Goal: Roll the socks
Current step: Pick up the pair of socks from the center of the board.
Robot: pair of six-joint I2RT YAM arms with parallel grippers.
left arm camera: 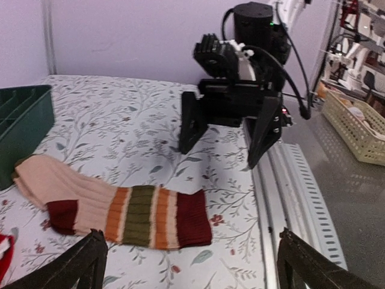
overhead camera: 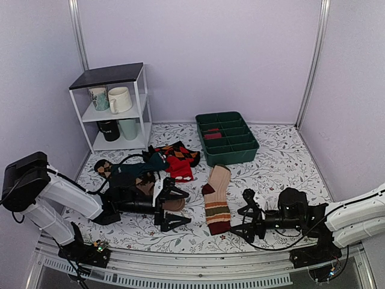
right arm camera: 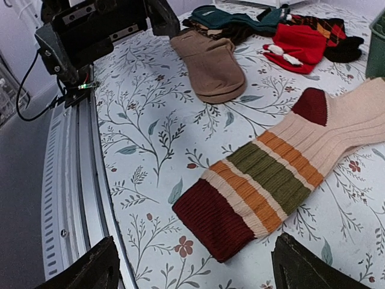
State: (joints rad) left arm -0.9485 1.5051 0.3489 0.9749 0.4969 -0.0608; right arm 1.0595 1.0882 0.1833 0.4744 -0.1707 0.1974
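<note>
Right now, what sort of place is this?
Likely a robotics lab booth dressed like a home: plain lilac walls, a floral tablecloth, a white shelf of mugs, the striped socks laid out.

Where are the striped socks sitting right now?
In the top view, the socks lie flat on the table between the left tool and right tool, just in front of the green tray.

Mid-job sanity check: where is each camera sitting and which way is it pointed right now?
Top external: above and behind the robot, looking down at the table; left gripper and right gripper show either side of the socks.
Left wrist: low over the table, facing the right gripper; its own fingertips at the bottom corners.
Right wrist: low, facing the left gripper; own fingertips at the bottom corners.
Shared: both wrist views show the socks.
</note>
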